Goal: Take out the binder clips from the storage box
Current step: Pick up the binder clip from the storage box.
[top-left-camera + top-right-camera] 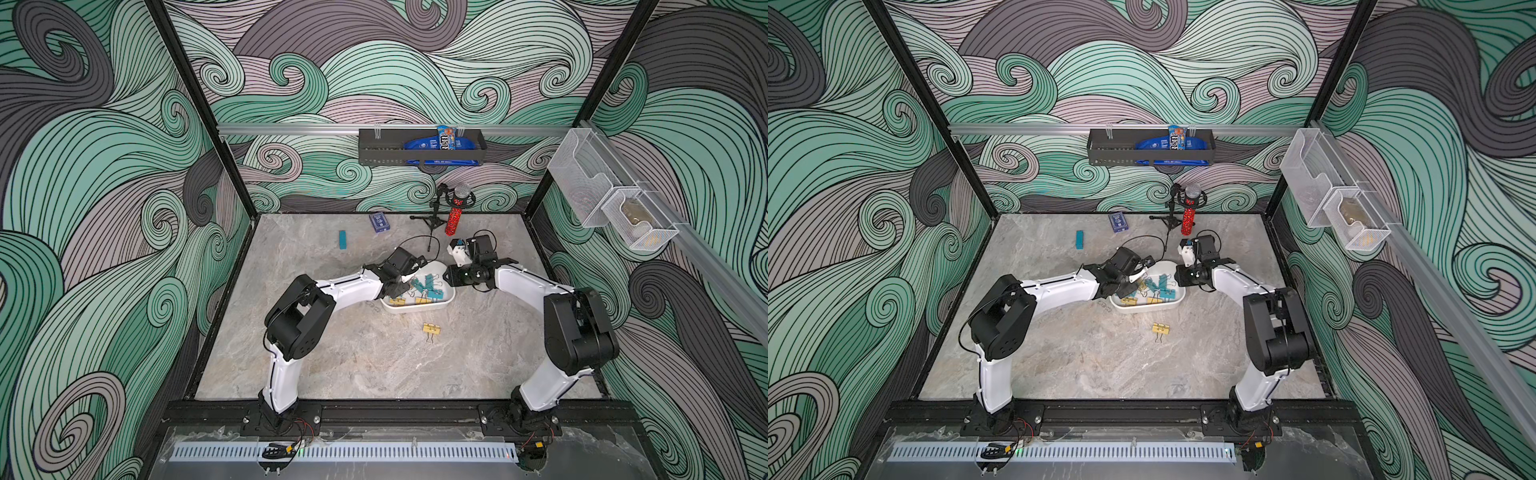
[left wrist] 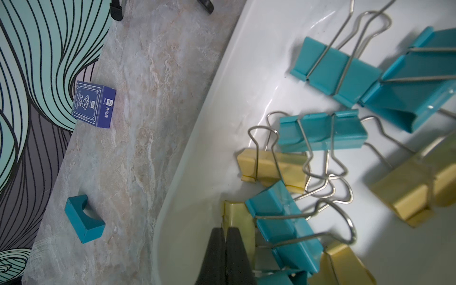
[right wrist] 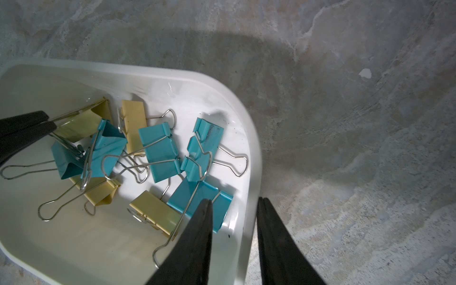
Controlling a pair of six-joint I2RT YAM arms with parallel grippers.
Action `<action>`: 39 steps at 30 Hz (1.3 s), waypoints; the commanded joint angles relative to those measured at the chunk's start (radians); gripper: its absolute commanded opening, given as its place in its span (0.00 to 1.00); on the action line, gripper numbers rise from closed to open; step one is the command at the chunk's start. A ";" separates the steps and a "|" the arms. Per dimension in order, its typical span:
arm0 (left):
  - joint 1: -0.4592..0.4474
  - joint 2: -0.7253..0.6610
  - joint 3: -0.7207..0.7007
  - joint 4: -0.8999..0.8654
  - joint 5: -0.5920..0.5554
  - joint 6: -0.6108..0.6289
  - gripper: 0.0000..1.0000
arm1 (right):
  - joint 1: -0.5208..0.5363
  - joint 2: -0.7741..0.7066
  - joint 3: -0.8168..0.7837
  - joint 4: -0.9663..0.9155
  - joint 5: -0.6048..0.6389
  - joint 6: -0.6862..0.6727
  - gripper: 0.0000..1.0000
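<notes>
Pinching the wire handle of a yellow clip (image 3: pixel 79 125) at its own end of the box (image 3: pixel 255 158), the left gripper (image 2: pixel 225 230) is closed, so the way out seems straight up; the right gripper (image 3: pixel 235 200) clamps the far wall; other clips (image 3: pixel 160 150) lie inside.

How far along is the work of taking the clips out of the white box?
Done: one yellow clip lies out on the table. In hand: the left jaws are shut on a second yellow clip, by its wire handle, inside the box; the right jaws grip the box wall. Left: about nine clips, counting that one, are in the box.
</notes>
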 commanded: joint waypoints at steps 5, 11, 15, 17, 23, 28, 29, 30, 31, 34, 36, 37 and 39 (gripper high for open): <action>-0.009 -0.112 -0.086 0.058 0.013 -0.008 0.00 | 0.005 0.019 0.003 -0.015 -0.015 -0.008 0.33; -0.023 -0.189 -0.145 0.113 -0.003 0.015 0.00 | 0.004 0.018 0.003 -0.014 -0.015 -0.007 0.33; -0.041 -0.226 -0.174 0.146 -0.020 0.043 0.00 | 0.004 0.017 0.004 -0.014 -0.015 -0.008 0.33; -0.044 -0.241 -0.183 0.157 -0.025 0.050 0.00 | 0.006 0.015 0.005 -0.015 -0.015 -0.008 0.33; -0.061 -0.290 -0.193 0.163 -0.049 0.072 0.00 | 0.006 0.011 0.003 -0.015 -0.016 -0.007 0.33; -0.085 -0.339 -0.222 0.195 -0.070 0.106 0.00 | 0.006 0.012 0.003 -0.015 -0.016 -0.007 0.33; -0.088 -0.349 -0.227 0.200 -0.071 0.108 0.00 | 0.008 0.012 0.003 -0.015 -0.017 -0.007 0.33; -0.092 -0.361 -0.231 0.205 -0.072 0.111 0.00 | 0.008 0.013 0.003 -0.015 -0.016 -0.008 0.33; -0.095 -0.369 -0.234 0.209 -0.069 0.115 0.00 | 0.007 0.013 0.003 -0.015 -0.016 -0.008 0.33; -0.108 -0.400 -0.252 0.223 -0.067 0.135 0.00 | 0.008 0.013 0.003 -0.014 -0.016 -0.008 0.33; -0.117 -0.416 -0.267 0.227 -0.062 0.146 0.00 | 0.008 0.013 0.003 -0.015 -0.016 -0.008 0.33; -0.122 -0.424 -0.276 0.228 -0.056 0.151 0.00 | 0.007 0.013 0.003 -0.015 -0.016 -0.008 0.33; -0.132 -0.442 -0.298 0.230 -0.037 0.161 0.00 | 0.007 0.012 0.003 -0.014 -0.015 -0.008 0.33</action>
